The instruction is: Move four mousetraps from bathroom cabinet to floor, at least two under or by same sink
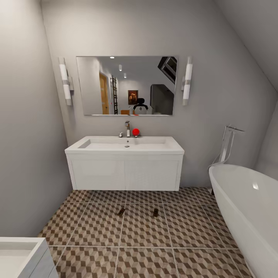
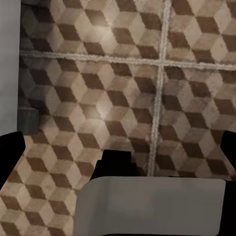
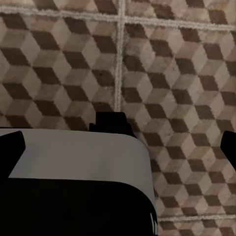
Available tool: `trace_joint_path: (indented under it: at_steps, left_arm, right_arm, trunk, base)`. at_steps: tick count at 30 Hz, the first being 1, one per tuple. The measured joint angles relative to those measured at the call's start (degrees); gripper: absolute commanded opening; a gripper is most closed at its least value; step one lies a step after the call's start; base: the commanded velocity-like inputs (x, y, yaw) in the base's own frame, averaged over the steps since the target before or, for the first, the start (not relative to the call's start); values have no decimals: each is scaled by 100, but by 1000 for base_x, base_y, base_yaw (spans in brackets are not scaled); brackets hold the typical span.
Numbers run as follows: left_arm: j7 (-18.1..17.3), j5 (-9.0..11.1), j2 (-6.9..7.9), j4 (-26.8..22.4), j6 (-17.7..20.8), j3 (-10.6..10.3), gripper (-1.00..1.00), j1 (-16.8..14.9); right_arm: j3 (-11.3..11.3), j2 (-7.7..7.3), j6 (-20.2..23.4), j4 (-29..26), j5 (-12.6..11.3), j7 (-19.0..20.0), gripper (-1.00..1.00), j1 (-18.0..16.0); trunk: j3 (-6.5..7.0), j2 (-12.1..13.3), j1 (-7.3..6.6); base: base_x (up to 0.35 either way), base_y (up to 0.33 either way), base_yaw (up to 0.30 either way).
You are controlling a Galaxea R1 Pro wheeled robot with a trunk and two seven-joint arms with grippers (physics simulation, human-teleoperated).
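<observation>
Both grippers are pointing down at the cube-patterned brown and beige tiled bathroom floor point(image 2: 123, 88). In the left wrist view the left gripper point(image 2: 118, 147) is showing its dark fingertips point(image 2: 11, 147) far apart at the two edges of the frame, so it is standing spread and carrying nothing; the right gripper point(image 3: 118, 147) is reading the same in the right wrist view, spread and empty over bare tile. Outward, in the head view, two small flat tan-brown wooden mousetraps are lying on the floor just in front of the wide white boxy vanity sink point(image 1: 124, 170): one point(image 1: 121, 211) on a grout line, the other point(image 1: 155, 212) to its right, apart from each other. A rounded white bathtub point(image 1: 247, 208) is standing at the right. Judgement: two traps are placed near the sink, two are remaining. The next step is returning to the cabinet; turning the base carefully, keeping clear of the tub and the laid traps.
</observation>
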Motion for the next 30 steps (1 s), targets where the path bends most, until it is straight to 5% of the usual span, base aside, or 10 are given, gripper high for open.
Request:
trace_joint_path:
  at_steps: [11,30]
  left_arm:
    - [-2,6,-25,-2,-24,0,100,8]
    - [-3,-9,-13,-11,-25,-5,100,10]
  right_arm:
    - [0,6,-1,0,-1,2,100,4]
    - [0,2,0,-7,14,3,100,4]
  trunk:
    - [0,0,0]
    - [0,0,0]
  base:
    - [0,0,54]
    - [0,0,245]
